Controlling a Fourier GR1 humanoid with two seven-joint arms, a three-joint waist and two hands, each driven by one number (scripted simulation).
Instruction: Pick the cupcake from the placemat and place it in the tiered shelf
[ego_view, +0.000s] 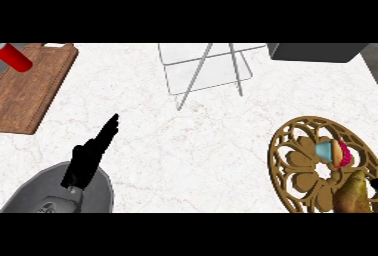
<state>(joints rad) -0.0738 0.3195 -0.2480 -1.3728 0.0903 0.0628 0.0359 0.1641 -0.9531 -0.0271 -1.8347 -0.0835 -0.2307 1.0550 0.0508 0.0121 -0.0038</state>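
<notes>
Our left hand (88, 157) is held above the marble worktop (184, 150), fingers straight, holding nothing. Well right of it, the cupcake (334, 152) lies on the round, lacy placemat (295, 155). The wire shelf (203, 67) stands beyond.

The light is bright and even. The white marble counter (184, 135) shows no dark shadows and no shiny glare. Nothing looks bent near the frame's edges.

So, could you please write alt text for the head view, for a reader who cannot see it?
A cupcake lies on its side on a round brown openwork placemat at the counter's right, untouched. The wire tiered shelf stands at top centre. The left hand is held at lower left, fingers straight; a wooden cutting board lies upper left.
</notes>
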